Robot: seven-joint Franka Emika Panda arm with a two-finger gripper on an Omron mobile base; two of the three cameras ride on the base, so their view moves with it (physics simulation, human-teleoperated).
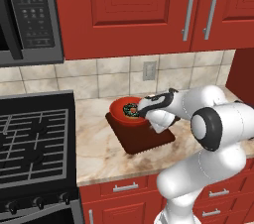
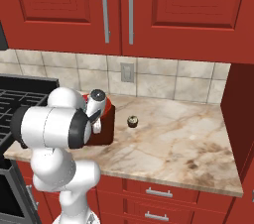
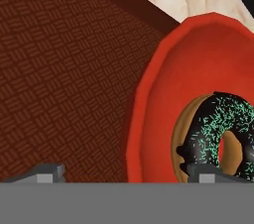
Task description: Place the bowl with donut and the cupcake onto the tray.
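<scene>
Marble counter [image 1: 99, 148], tray [image 1: 141, 141] angled diagonally, bowl [image 1: 121, 111] upright

Arm hides part of the tray [image 2: 105, 128]; bowl [image 3: 163, 94] and donut [image 3: 218, 134] cut off at frame edge.

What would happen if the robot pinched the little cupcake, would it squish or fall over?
The cupcake looks tiny and stands upright alone on the counter, so it is probably light and might tip if nudged sideways. Its dark wrapper and lighter top look soft, so a hard pinch could likely squash it. A gentle grip seems wiser.
</scene>
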